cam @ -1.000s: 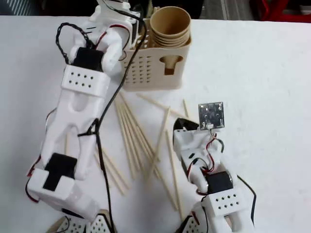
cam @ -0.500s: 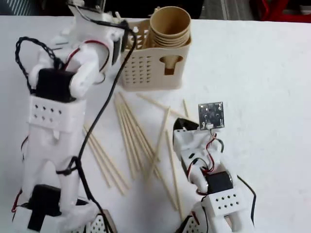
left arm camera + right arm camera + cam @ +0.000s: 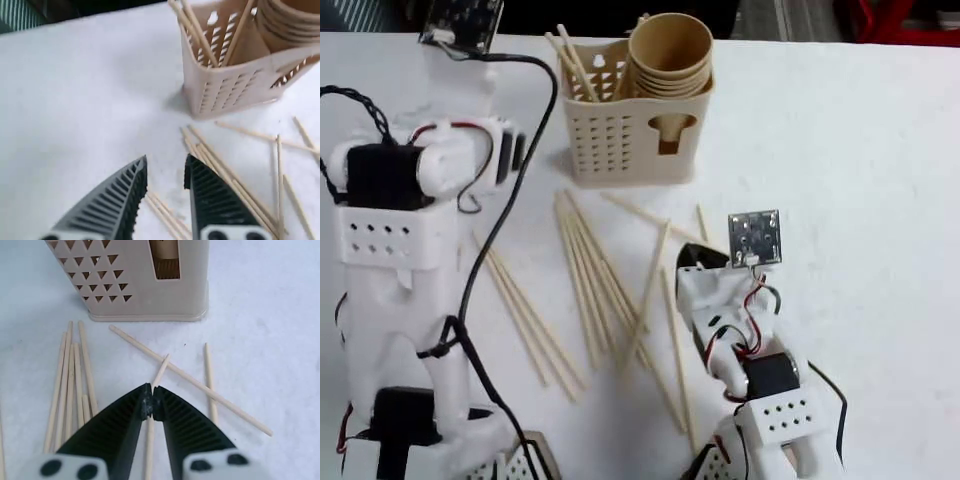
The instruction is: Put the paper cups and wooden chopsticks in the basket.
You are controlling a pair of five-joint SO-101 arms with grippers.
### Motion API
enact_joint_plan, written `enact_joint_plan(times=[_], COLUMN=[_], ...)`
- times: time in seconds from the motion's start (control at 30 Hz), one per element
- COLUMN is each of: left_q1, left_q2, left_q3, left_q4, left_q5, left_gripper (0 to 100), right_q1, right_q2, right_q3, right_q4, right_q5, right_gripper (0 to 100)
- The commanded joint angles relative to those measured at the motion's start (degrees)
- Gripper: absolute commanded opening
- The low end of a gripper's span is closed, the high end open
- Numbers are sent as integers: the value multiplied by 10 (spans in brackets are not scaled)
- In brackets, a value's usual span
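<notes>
bright light, faint shadow by basket [image 3: 225, 85]

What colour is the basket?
The basket is beige; the high view shows it best.

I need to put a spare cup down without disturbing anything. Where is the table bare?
Bare table lies right of the basket and the right arm. Another bare patch lies on the basket's other side, beyond the left end effector. In front of the basket, between the arms, loose chopsticks crowd it.
</notes>
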Motion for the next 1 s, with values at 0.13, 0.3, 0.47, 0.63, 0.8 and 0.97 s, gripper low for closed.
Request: enact_joint_plan(times=[0.13,0.3,0.47,0.63,0.8,0.97], left_q1=[-79,-101,-124,-145,-145,-144], left_q2=[-26,-27,-27,-27,-28,-95], left_q3=[-19,62,151,236,338,454], left_q4=[80,80,55,14,-46,-127], left_q5=[30,11,12,13,11,13], left_gripper=[259,264,261,260,260,260], right_q1=[7,7,6,6,6,6], right_q2=[-7,-7,-7,-7,-7,-7], right_q3=[-2,-2,-2,-2,-2,-2], right_q4=[-10,-10,-10,-10,-10,-10], right_q5=[0,0,0,0,0,0], right_gripper=[18,18,18,18,18,18])
